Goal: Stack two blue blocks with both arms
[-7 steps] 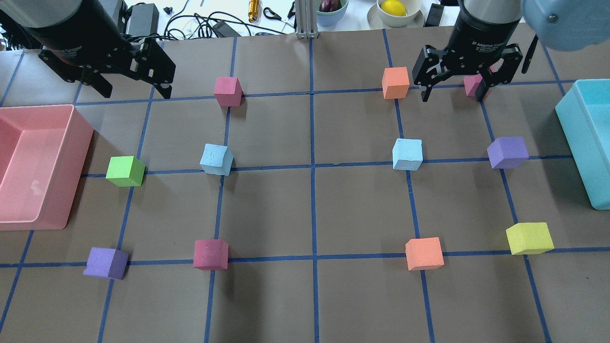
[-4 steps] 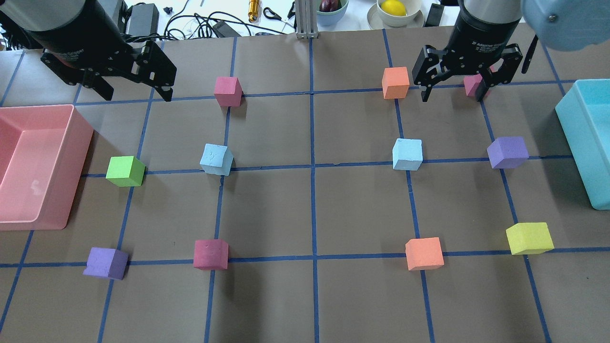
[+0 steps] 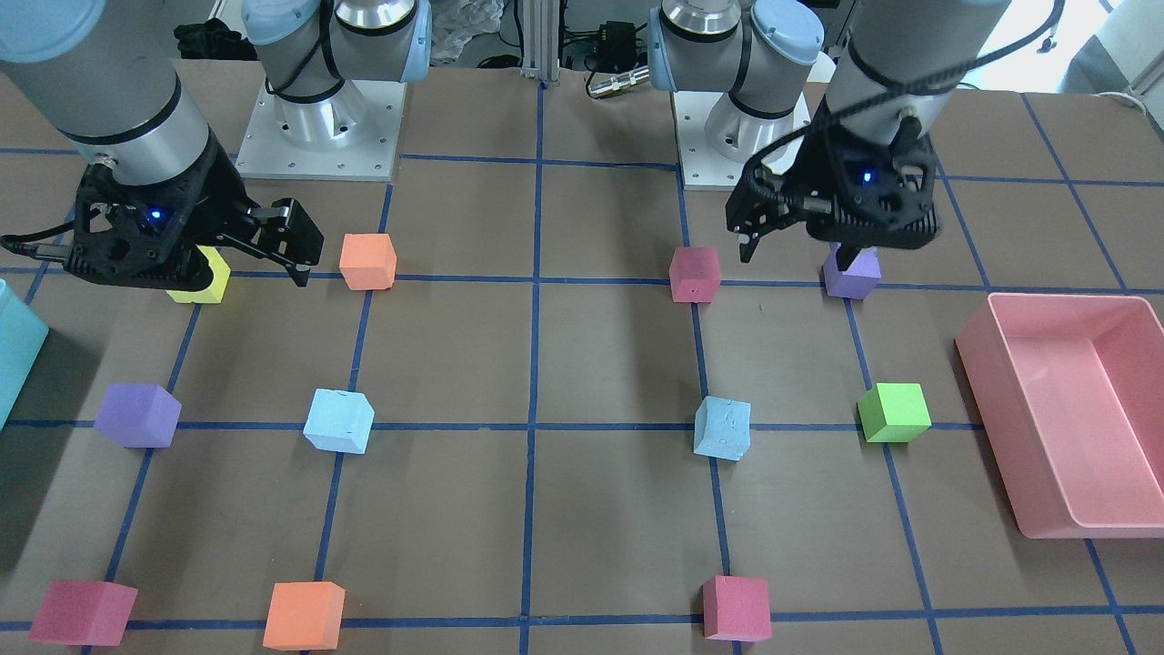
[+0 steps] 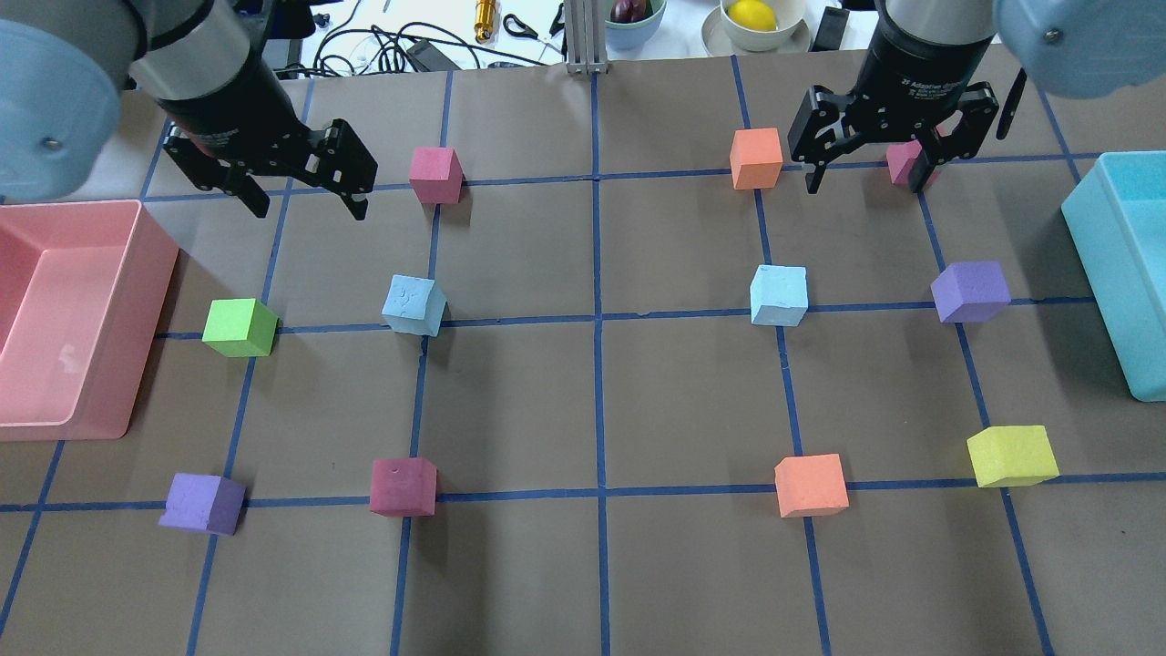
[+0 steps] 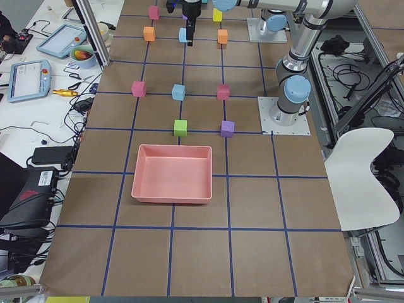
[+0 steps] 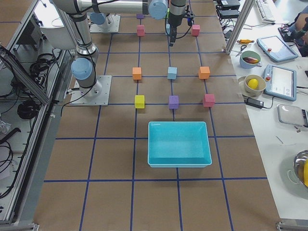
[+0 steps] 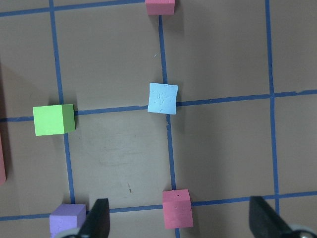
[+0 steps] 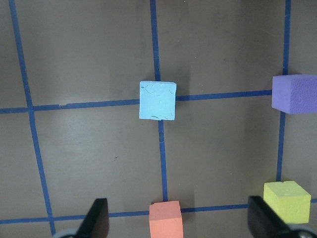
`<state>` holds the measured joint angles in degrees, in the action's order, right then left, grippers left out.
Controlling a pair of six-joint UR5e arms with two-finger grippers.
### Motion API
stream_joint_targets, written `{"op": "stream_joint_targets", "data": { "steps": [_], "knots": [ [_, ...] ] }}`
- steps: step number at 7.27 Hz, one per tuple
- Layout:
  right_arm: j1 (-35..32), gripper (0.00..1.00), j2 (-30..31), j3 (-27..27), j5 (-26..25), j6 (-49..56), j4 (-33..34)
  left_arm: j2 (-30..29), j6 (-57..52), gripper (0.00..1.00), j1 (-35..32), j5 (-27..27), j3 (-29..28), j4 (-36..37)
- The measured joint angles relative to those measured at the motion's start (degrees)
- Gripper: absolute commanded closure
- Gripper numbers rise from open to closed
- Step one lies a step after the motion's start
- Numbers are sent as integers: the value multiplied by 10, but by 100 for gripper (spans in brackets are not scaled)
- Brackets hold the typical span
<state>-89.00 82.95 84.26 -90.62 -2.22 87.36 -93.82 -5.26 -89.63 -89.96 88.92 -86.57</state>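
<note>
Two pale blue blocks rest on the brown mat. One is left of centre [image 4: 414,305], the other right of centre [image 4: 779,295]. My left gripper [image 4: 308,205] is open and empty. It hovers behind and to the left of the left blue block [image 7: 163,97]. My right gripper [image 4: 865,182] is open and empty. It hovers behind and slightly right of the right blue block [image 8: 157,100]. In the front-facing view the left gripper [image 3: 796,253] is at right and the right gripper [image 3: 245,271] at left. Both blocks [image 3: 723,428] [image 3: 338,421] lie apart from the grippers.
A pink bin [image 4: 150,273] stands at the left edge and a teal bin [image 4: 1116,273] at the right edge. Other cubes sit on the grid: green [image 4: 240,327], pink [image 4: 435,174], pink, orange [image 4: 756,158], purple [image 4: 970,291], yellow [image 4: 1011,455], orange [image 4: 811,485], magenta [image 4: 403,486], purple [image 4: 202,503].
My left arm has moved right and a little nearer, so its open gripper is closer to the left blue block. The right arm has hardly moved. No block has moved.
</note>
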Motion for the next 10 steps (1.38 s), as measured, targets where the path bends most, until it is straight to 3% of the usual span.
{"op": "stream_joint_targets", "data": {
  "steps": [2,5,7,10],
  "knots": [
    [1,0,-27,8,1,-1,9,-65,-4,0,1,-1,10,53],
    [1,0,-97,57,1,2,124,-145,-2,0,1,0,36,131],
    [1,0,-132,102,2,-2,188,-170,-4,0,1,-1,82,201],
    [1,0,-169,121,2,-3,219,-189,-2,0,1,0,123,264]
  ]
}}
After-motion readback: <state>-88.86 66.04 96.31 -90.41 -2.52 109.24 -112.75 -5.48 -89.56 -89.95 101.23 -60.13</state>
